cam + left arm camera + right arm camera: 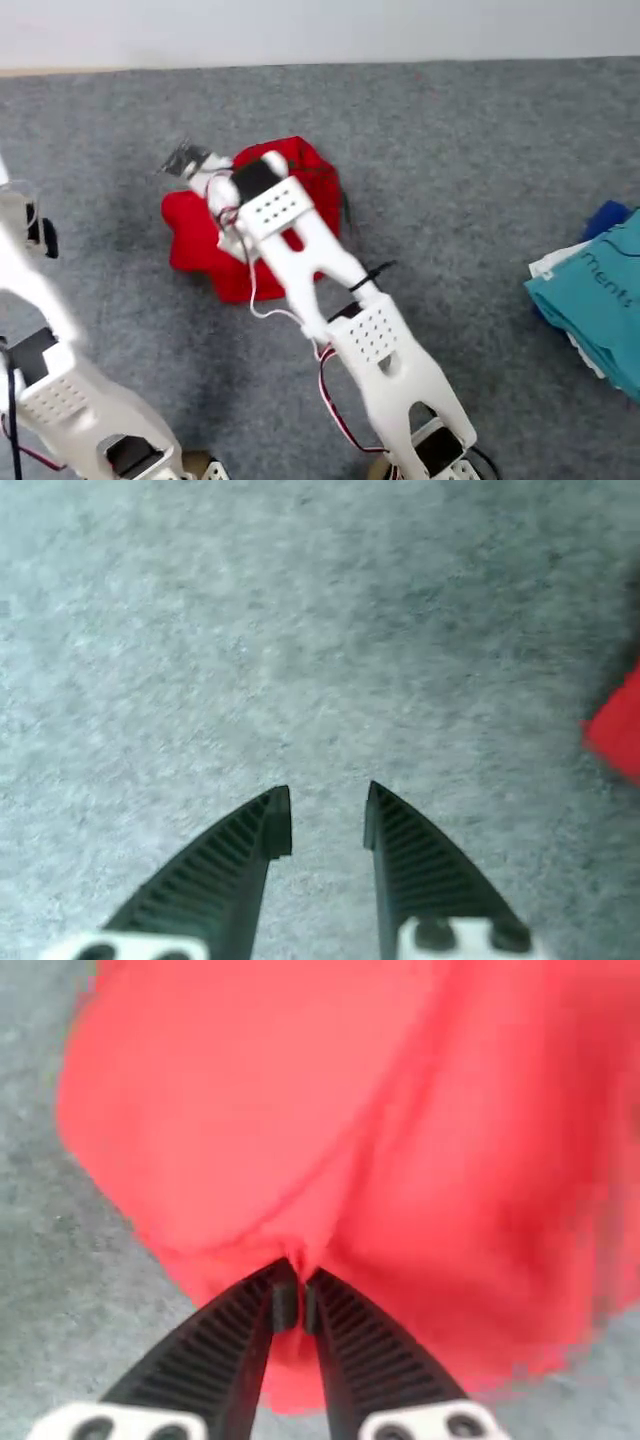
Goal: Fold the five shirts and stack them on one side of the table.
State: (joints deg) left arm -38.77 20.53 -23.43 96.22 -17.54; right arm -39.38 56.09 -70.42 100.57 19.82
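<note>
A crumpled red shirt (205,250) lies on the grey table, left of centre. My right arm stretches over it, and its gripper (296,1295) is shut on a fold of the red shirt (330,1130). My left gripper (322,820) hovers open over bare grey cloth, with a corner of the red shirt (618,735) off to one side. The left arm (40,300) stands at the table's left edge. A stack of folded shirts, teal on top (600,300), sits at the right edge.
The grey table cover (450,170) stretches bare between the red shirt and the stack. A pale wall strip (320,30) runs along the far edge. A blue shirt's corner (607,217) pokes out behind the stack.
</note>
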